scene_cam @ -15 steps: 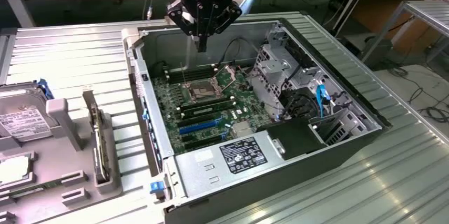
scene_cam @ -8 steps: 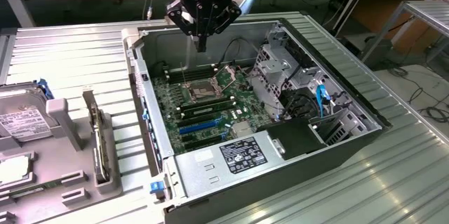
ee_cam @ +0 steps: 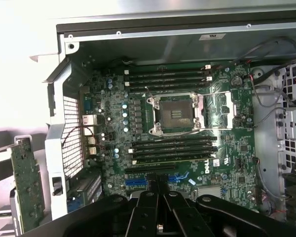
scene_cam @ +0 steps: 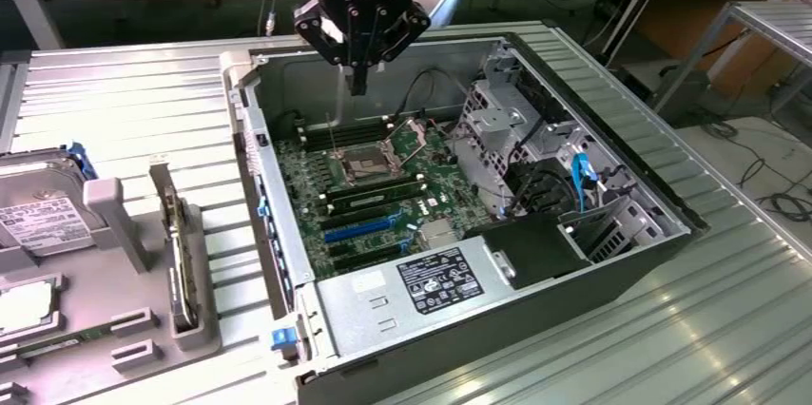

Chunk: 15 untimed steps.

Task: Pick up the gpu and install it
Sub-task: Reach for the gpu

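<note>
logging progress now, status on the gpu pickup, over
End effector shut, empty, over the open computer case. Gpu upright in the gray holder outside the case, untouched. Nothing seen blocking it.

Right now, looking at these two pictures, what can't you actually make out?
- gpu: in the exterior view it stands edge-on to the camera, so its face is unseen.
- hard drive: cut off by the exterior view's left edge.
- blue slots: in the wrist view their middle is hidden behind the shut end effector.
- power supply label: in the exterior view the print is too small to read.
</note>
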Each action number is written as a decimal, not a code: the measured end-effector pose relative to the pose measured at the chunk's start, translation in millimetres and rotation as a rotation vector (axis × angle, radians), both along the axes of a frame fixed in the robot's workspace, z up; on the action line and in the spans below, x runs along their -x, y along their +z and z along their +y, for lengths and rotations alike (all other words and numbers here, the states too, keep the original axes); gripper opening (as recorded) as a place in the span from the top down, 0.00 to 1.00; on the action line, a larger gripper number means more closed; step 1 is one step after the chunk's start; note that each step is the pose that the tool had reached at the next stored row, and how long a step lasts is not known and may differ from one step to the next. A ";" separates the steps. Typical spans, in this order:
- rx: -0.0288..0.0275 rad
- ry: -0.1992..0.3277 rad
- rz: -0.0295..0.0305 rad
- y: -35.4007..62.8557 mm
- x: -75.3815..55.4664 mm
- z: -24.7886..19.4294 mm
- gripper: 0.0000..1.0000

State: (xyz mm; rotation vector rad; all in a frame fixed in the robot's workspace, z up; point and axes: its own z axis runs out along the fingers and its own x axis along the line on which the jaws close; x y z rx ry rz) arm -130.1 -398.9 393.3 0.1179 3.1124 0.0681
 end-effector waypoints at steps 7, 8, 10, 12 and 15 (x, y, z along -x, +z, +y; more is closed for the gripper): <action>0.0000 0.000 0.0000 0.0 8.2 0.0 0.89; 0.0001 0.000 0.0000 0.0 9.0 0.0 0.89; 0.0000 0.000 0.0000 0.0 10.7 0.0 0.89; 0.0001 0.000 0.0001 0.0 12.2 0.0 0.89; 0.0001 0.000 0.0001 0.0 14.3 0.0 0.89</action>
